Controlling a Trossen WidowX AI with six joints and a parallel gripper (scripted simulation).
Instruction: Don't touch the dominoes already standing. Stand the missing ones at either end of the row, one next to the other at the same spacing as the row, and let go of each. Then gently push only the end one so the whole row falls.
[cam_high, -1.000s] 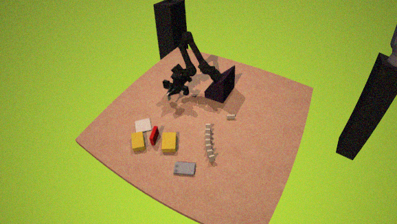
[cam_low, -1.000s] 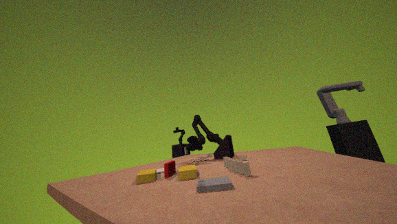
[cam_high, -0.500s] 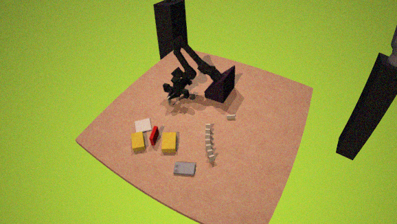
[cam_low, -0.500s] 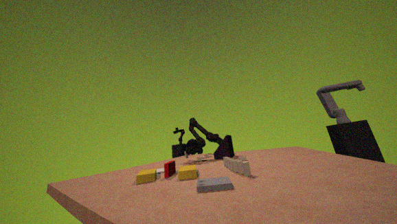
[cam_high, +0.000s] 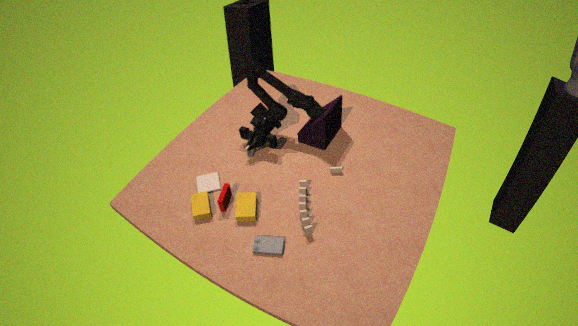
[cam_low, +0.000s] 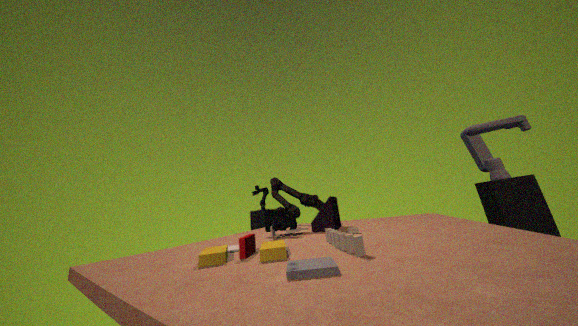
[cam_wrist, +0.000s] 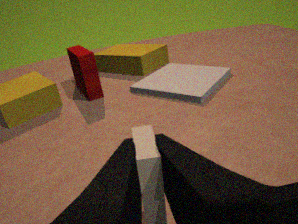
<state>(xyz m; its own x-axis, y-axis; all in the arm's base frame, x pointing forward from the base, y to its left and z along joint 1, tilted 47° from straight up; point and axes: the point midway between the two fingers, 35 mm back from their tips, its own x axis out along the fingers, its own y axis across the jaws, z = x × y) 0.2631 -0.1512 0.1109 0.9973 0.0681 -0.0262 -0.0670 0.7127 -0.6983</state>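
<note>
Several cream dominoes stand in a slightly curved row (cam_high: 303, 205) (cam_low: 345, 241) right of the middle of the table. One loose cream domino (cam_high: 336, 170) lies flat beyond the row's far end, toward the arm's base. My gripper (cam_high: 249, 148) (cam_low: 273, 233) (cam_wrist: 144, 145) is shut on another cream domino (cam_wrist: 146, 143), which sticks out lengthwise between the fingertips. The gripper is low over the table on the arm's side, away from the row and the loose domino. Its exact height over the table cannot be told. The row is not in the wrist view.
A red block (cam_high: 224, 197) (cam_low: 247, 246) (cam_wrist: 86, 73) stands between two yellow blocks (cam_high: 246, 207) (cam_high: 201, 206). A white flat tile (cam_high: 208, 182) (cam_wrist: 182, 81) lies beside them. A grey box (cam_high: 269, 245) (cam_low: 313, 269) lies near the row's near end.
</note>
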